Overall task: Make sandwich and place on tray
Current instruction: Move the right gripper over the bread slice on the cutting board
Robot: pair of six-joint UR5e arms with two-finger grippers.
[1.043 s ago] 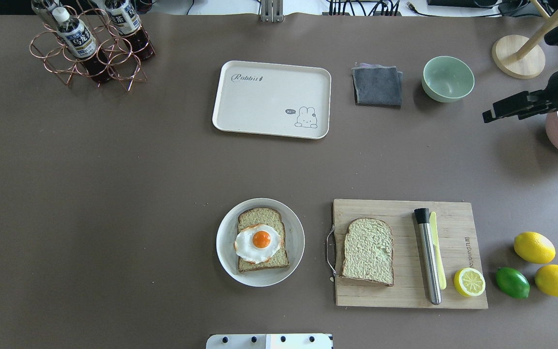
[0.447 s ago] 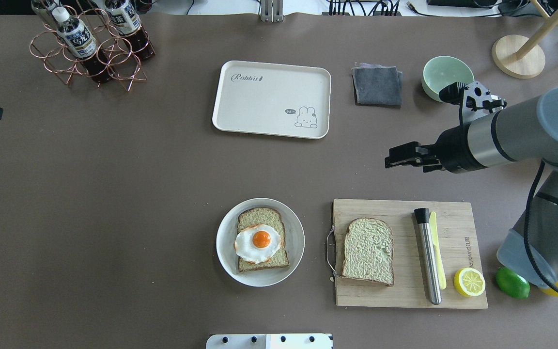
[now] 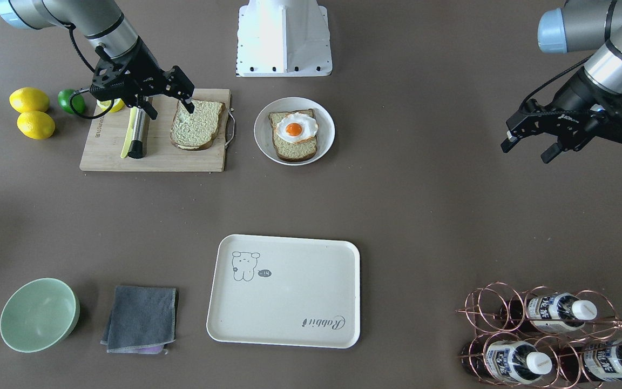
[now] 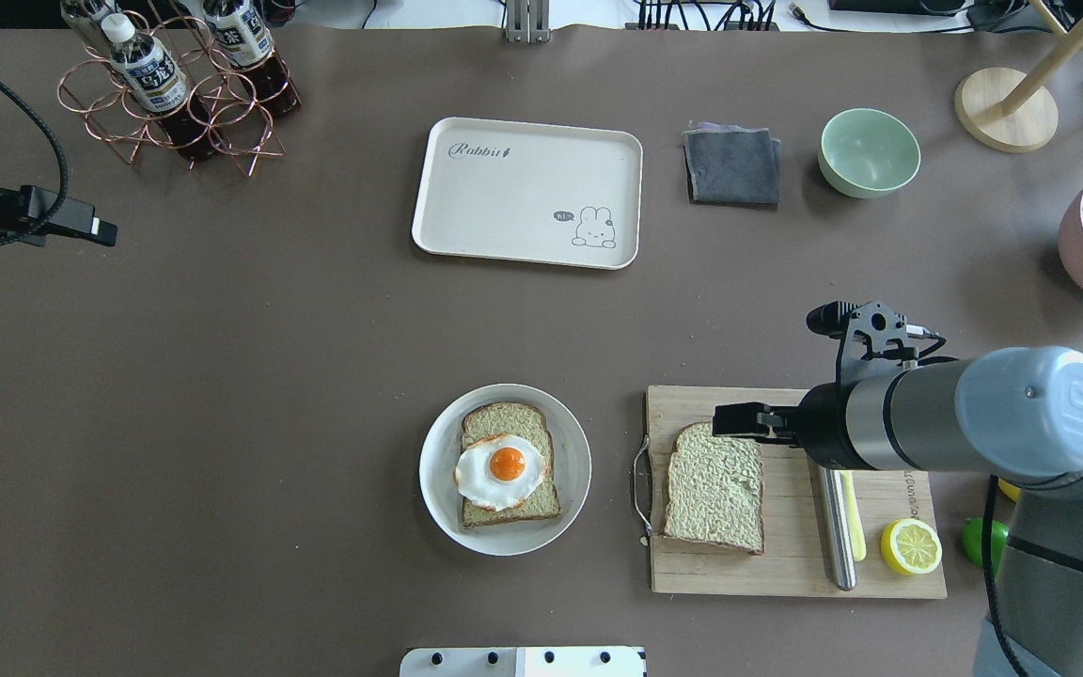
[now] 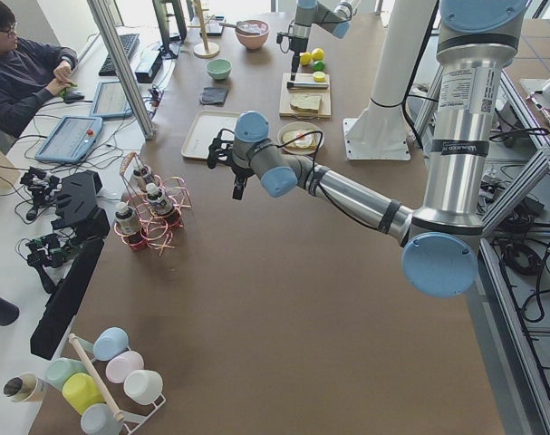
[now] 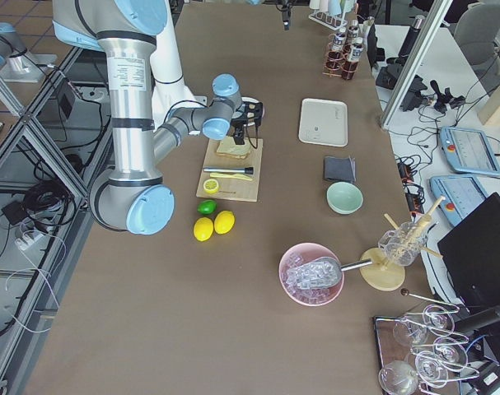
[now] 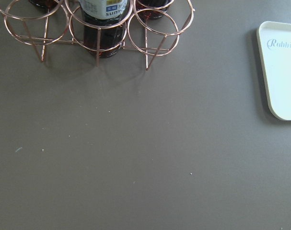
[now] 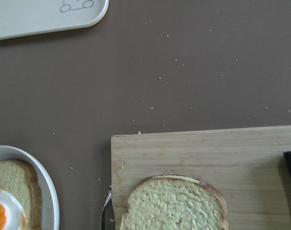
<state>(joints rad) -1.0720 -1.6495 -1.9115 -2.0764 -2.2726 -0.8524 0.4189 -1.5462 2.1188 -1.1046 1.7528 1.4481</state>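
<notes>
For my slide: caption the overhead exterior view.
Right gripper hovers above the bare toast slice on the cutting board; egg-topped toast sits on the plate.

I see one toast slice (image 4: 715, 489) flat on the cutting board (image 4: 786, 564), pale greenish face up, dark crust. Second slice (image 4: 507, 418) flat on the white plate (image 4: 435, 489), fried egg (image 4: 502, 470) on top, yolk up. Cream tray (image 4: 523, 202), "Rabbit" script and small animal drawing, lies well apart from both.

Cream tray (image 4: 513, 202); pale-green bowl (image 4: 869, 152); dark-grey cloth (image 4: 732, 167).
</notes>
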